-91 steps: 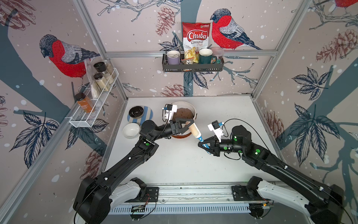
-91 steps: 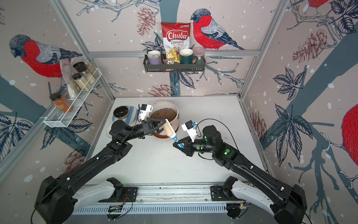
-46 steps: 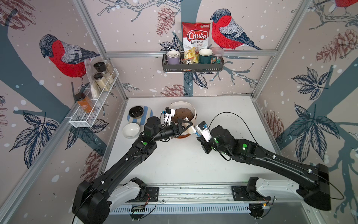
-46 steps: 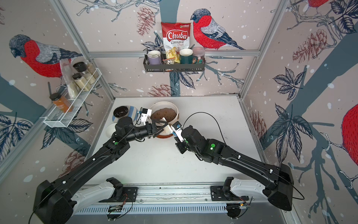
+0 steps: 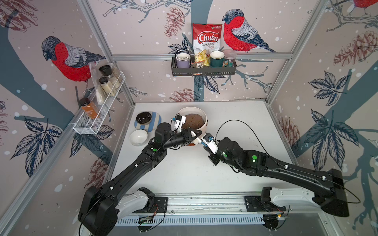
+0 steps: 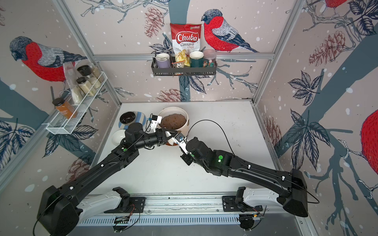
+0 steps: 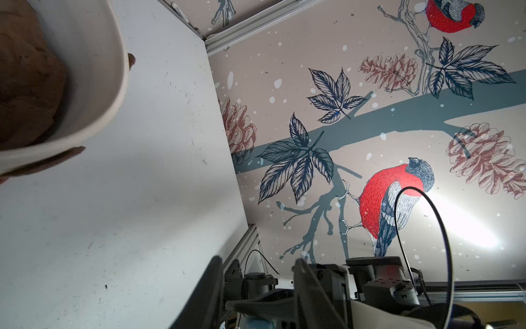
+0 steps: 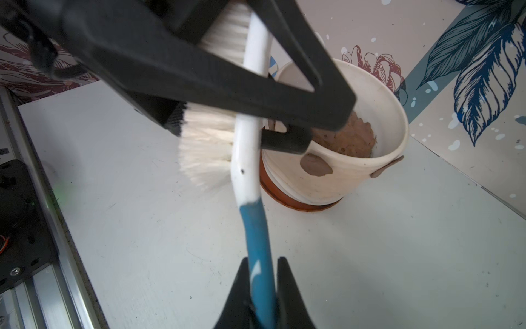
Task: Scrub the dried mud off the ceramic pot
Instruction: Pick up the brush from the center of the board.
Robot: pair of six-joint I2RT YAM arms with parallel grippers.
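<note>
White table (image 5: 235,126), bird-print walls (image 5: 143,81); ceramic pot (image 8: 336,183) back centre, dried mud (image 8: 315,168) on its wall. Pinching brush handle (image 8: 257,233) with right fingers (image 8: 240,293); straddling brush head (image 8: 210,148) with left fingers (image 8: 199,77), grip unclear.

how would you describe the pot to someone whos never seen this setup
Start at the white table, toward its back edge. The pot stands there, just right of a black bowl and a white bowl. Unlike them it is tall and cream, full of brown soil, and sits on a brown saucer.
</note>
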